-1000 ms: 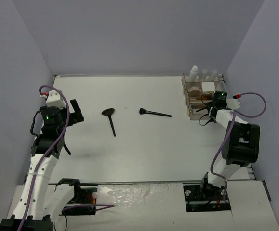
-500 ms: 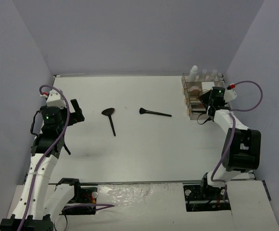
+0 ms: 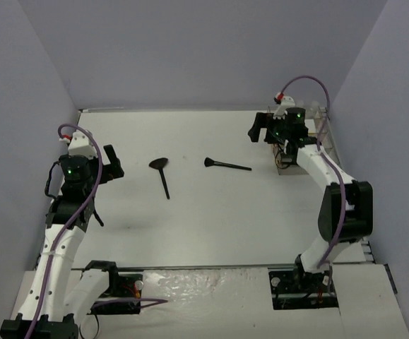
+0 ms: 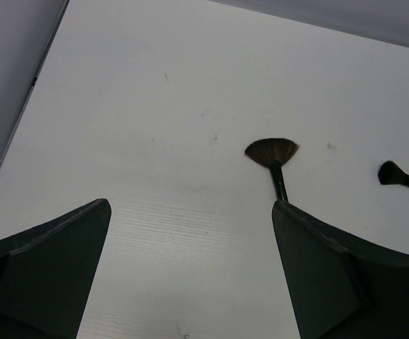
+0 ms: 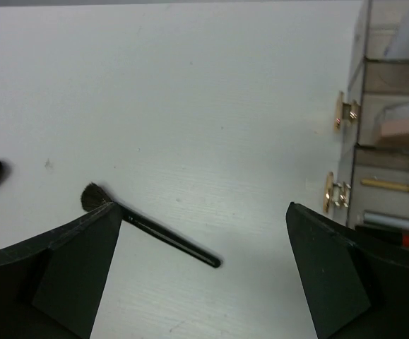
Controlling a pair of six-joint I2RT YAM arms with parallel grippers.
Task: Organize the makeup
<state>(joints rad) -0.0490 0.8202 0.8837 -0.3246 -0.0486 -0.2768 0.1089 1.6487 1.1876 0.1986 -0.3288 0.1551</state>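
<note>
Your left gripper (image 4: 190, 209) hangs over the left part of the white table (image 3: 204, 226). Its fingers are spread wide with nothing between them. The black fan brush (image 4: 273, 152) lies flat ahead of it, bristles pointing away from the arms, and the handle passes behind the gripper's right finger in the wrist view.

Your right gripper (image 5: 204, 209) is raised near the far right of the table, just beside the clear tiered organizer (image 5: 363, 70). Its fingers also stand wide apart and grip nothing. A slim black brush (image 5: 155, 231) lies on the table below it, well apart from the fan brush and short of the organizer.

In the organizer's lower compartments, behind the gold knobs (image 5: 345, 109), you can see a tan pencil (image 5: 395, 186) and a red-and-silver pencil (image 5: 402, 224) lying flat.
</note>
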